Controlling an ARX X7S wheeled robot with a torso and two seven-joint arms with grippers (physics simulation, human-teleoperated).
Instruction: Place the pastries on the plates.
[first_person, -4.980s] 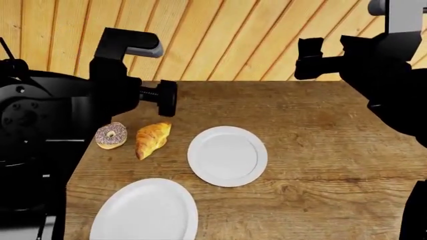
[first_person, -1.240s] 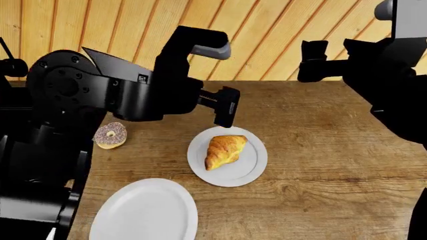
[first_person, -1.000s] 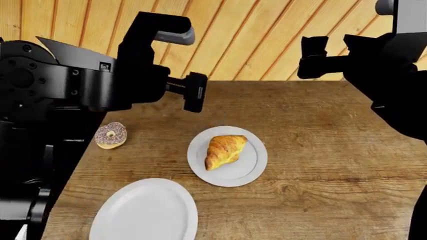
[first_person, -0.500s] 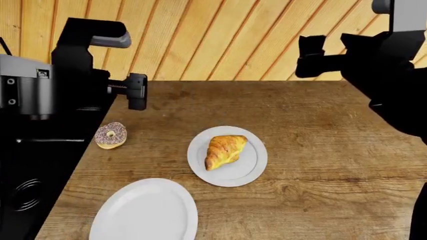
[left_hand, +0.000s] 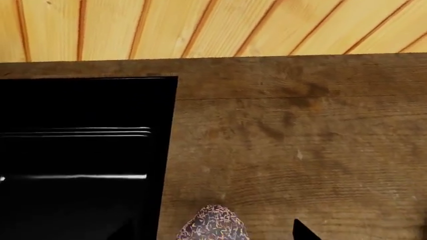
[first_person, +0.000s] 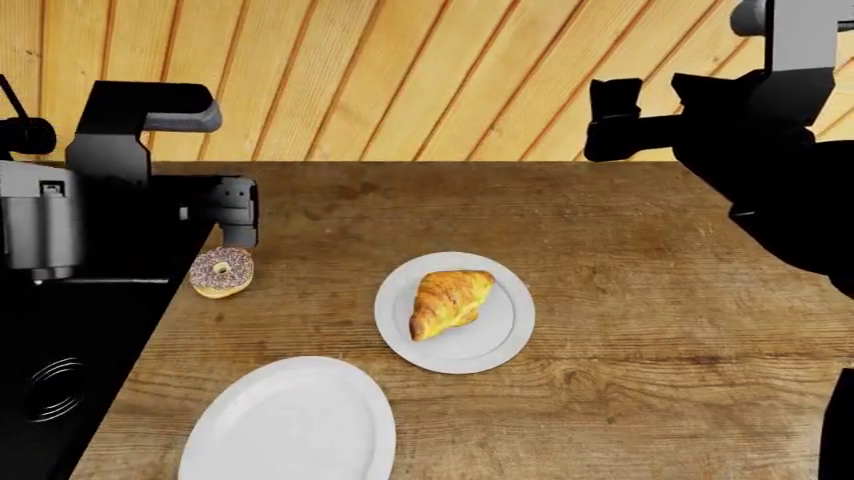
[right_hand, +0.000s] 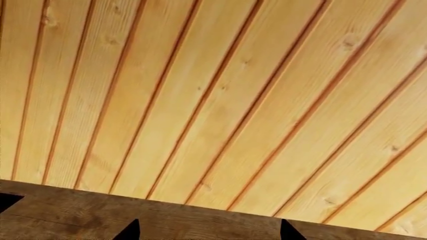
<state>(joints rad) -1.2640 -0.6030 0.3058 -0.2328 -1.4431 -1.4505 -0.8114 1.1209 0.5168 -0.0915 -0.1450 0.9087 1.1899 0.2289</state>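
Note:
The golden croissant (first_person: 451, 302) lies on the smaller white plate (first_person: 511, 338) at the table's middle. The larger white plate (first_person: 294, 425) is bare at the front left. The chocolate donut with sprinkles (first_person: 222, 271) lies on the table by its left edge. My left gripper (first_person: 236, 212) hangs just behind and above the donut, open and empty. In the left wrist view the donut (left_hand: 213, 228) shows between the spread jaws of the left gripper (left_hand: 215, 236); one fingertip (left_hand: 303, 233) is visible. My right gripper (first_person: 617, 118) is raised at the back right, open and empty, as the right wrist view (right_hand: 208, 233) shows.
The wooden table (first_person: 654, 290) ends on the left at a black surface (first_person: 54, 390) with a round ring in it, close to the donut. A slatted wooden wall (first_person: 441, 70) stands behind the table. The black surface also shows in the left wrist view (left_hand: 80, 165).
The croissant, earlier beside the donut on the table, now lies on the smaller plate. My left arm has swung left from over that plate to just behind the donut. The right arm barely moved.

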